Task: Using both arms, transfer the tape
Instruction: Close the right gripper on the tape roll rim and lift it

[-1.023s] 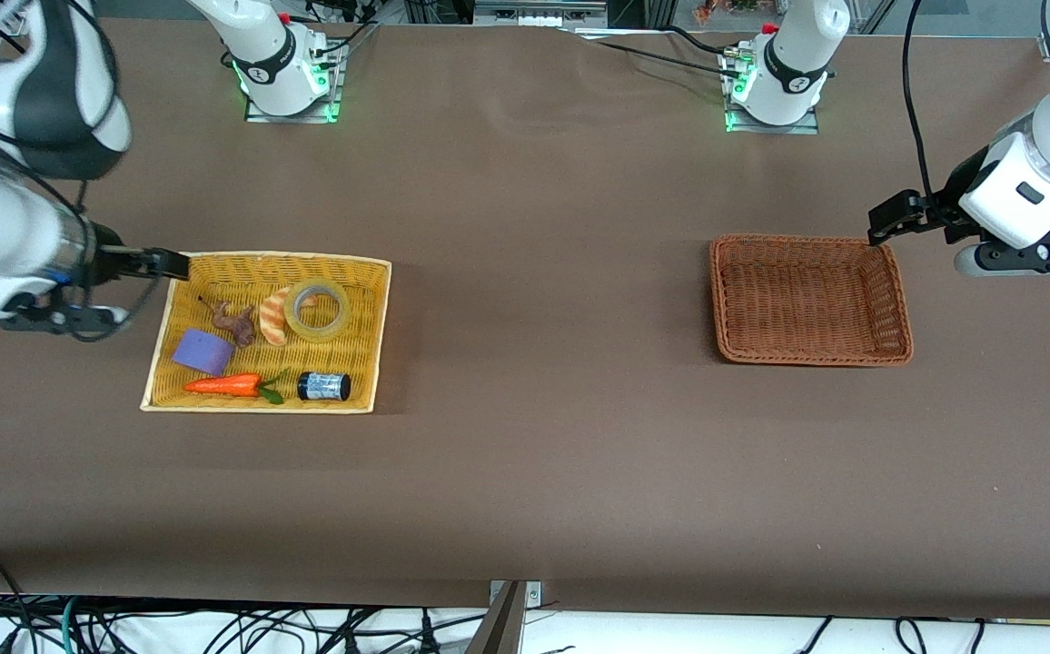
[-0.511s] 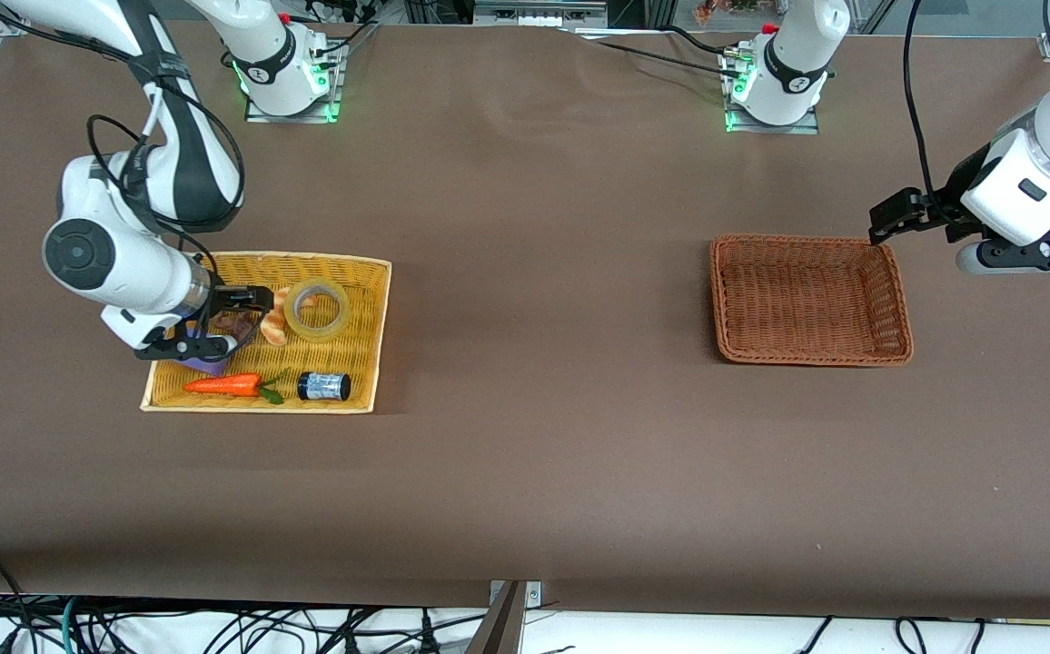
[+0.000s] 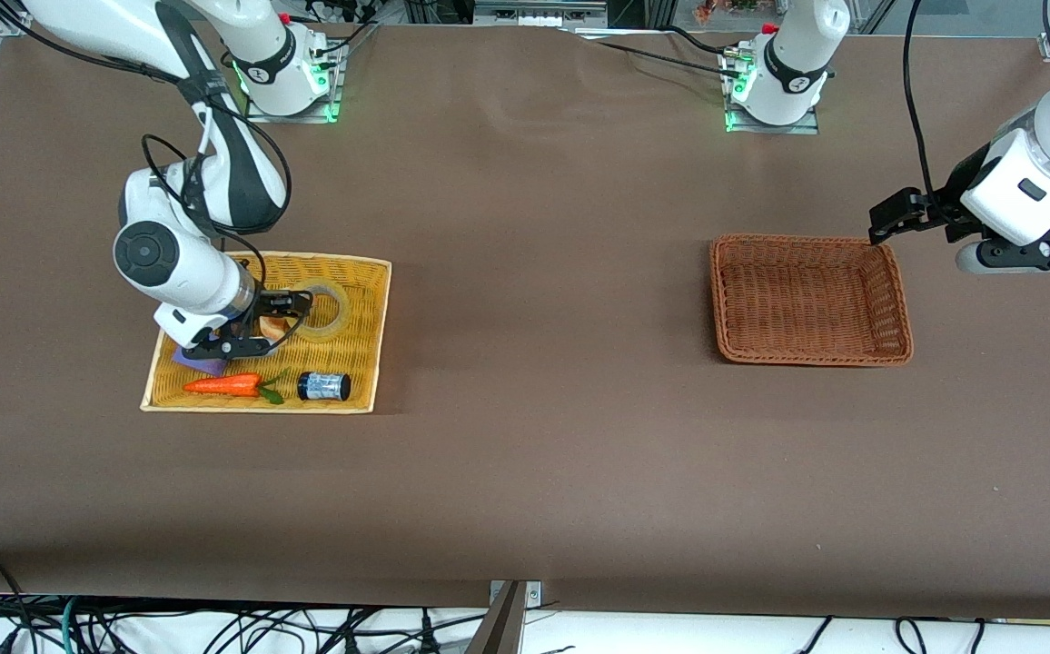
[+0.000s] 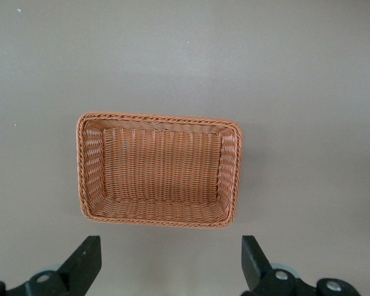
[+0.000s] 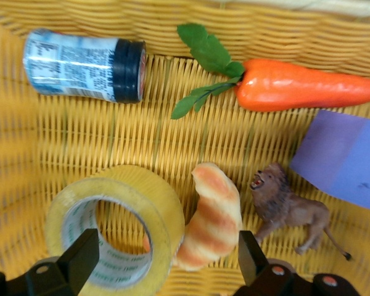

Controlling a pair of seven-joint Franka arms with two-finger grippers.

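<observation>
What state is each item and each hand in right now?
tape: flat in the yellow basket, touching the bread, not gripped
right hand: open, low over tape and bread
left hand: open, empty, waiting by the brown basket
brown basket: empty
black cylinder: on its side
carrot: lying flat
toy lion: lying on its side
</observation>
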